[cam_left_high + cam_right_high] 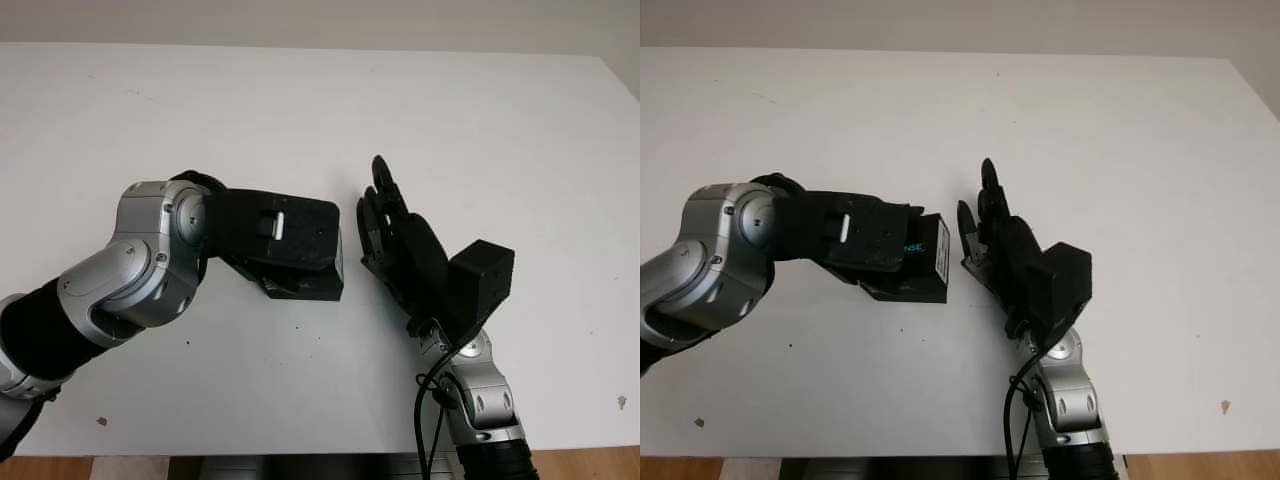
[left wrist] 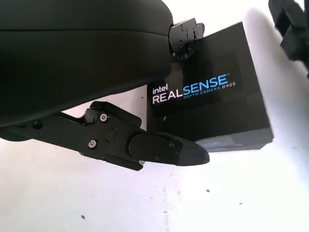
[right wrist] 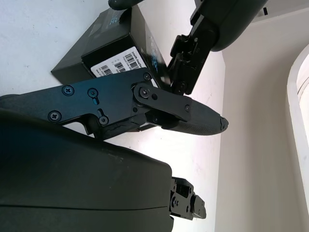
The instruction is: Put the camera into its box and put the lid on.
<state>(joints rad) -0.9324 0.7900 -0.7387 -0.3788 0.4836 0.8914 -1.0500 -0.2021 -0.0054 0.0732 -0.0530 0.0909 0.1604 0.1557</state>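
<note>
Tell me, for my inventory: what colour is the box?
Black, with white and blue lettering; the box shows best in the left wrist view.

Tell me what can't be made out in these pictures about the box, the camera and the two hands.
- Black box: whether the camera is inside; its closed lid hides that.
- Left hand: how firmly it grips the box cannot be told.
- Right hand: beside the box; touching or apart is unclear.
- Barcode label: too small to read.

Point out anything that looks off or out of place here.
Nothing stands out. The black box is closed and held tilted above the table in the left robot hand, the right robot hand open beside it.
</note>
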